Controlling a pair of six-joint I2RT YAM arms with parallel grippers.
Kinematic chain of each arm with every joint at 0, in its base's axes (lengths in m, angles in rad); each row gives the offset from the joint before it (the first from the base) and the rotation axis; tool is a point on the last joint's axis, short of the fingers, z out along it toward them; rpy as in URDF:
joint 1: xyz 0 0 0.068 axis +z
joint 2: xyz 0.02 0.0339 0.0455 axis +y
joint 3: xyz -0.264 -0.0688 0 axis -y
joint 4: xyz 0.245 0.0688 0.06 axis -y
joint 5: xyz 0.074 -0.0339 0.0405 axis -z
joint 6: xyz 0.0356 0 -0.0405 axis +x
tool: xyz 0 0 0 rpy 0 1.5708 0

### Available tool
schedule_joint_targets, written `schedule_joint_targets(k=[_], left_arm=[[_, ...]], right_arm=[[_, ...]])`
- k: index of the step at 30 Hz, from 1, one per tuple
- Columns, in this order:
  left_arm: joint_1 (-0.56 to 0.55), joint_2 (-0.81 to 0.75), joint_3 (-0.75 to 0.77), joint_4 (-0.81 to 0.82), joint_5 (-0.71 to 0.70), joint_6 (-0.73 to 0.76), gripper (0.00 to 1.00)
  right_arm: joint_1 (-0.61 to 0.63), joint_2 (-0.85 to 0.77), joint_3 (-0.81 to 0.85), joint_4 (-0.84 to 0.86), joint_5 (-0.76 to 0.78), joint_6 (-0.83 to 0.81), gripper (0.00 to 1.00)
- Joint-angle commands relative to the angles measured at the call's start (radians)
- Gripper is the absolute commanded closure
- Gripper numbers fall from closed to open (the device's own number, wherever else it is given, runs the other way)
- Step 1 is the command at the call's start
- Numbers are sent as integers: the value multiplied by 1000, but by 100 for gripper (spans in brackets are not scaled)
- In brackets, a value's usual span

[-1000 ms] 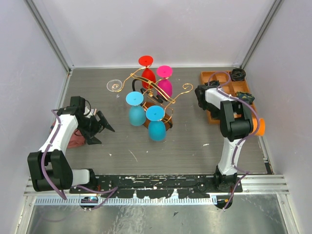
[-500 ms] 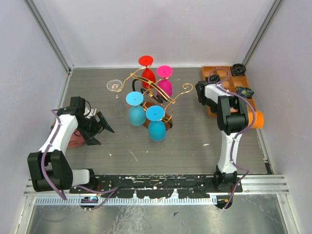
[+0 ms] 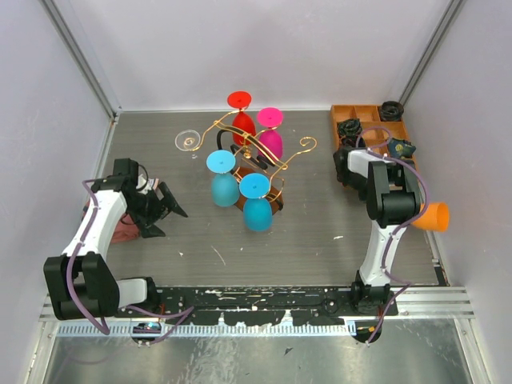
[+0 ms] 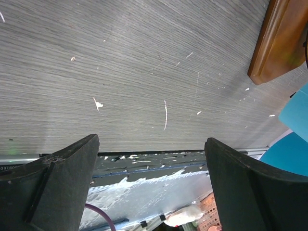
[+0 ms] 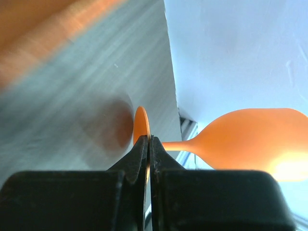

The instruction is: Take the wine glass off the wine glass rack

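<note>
From above, you have the orange wine glass (image 3: 433, 216) already off the gold wire wine glass rack (image 3: 264, 156) at mid-table and held sideways at the right edge beside the right arm (image 3: 390, 200), so what seems left is setting it down; red, pink and blue glasses (image 3: 257, 212) hang from the scrolls. The left wrist view shows your left gripper (image 4: 151, 139) released, fingers spread over the scuffed grey wood-grain table (image 4: 120, 62), the rack's brown wooden base (image 4: 281, 38) at top right. The right wrist view shows the right gripper (image 5: 147, 139) clenched on the glass's thin round foot (image 5: 140, 126), with the slim stem and smooth matte bowl (image 5: 250, 137) jutting right.
</note>
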State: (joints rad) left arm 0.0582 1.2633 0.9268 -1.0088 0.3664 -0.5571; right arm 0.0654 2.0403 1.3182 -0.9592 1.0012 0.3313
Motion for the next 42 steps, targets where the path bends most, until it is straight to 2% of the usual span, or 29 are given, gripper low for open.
schedule_joint_targets(k=[1, 7, 14, 21, 34, 38, 42], left_arm=[[2, -9, 6, -12, 37, 20, 2], [2, -33, 21, -53, 19, 51, 2], [2, -26, 19, -56, 24, 47, 2], [2, -24, 32, -64, 19, 45, 2], [2, -14, 27, -63, 17, 49, 2], [2, -12, 26, -63, 21, 49, 2], [3, -7, 34, -70, 24, 50, 2]], right_arm=[[-13, -80, -86, -16, 49, 65, 99], [-19, -44, -169, -4, 60, 113, 94], [-20, -44, -171, 37, 5, 81, 94], [-19, -58, -161, 70, -41, 61, 85], [26, -12, -134, 46, -71, 151, 82], [45, 10, -123, 31, -71, 182, 70], [54, 20, -123, 34, -81, 202, 64]])
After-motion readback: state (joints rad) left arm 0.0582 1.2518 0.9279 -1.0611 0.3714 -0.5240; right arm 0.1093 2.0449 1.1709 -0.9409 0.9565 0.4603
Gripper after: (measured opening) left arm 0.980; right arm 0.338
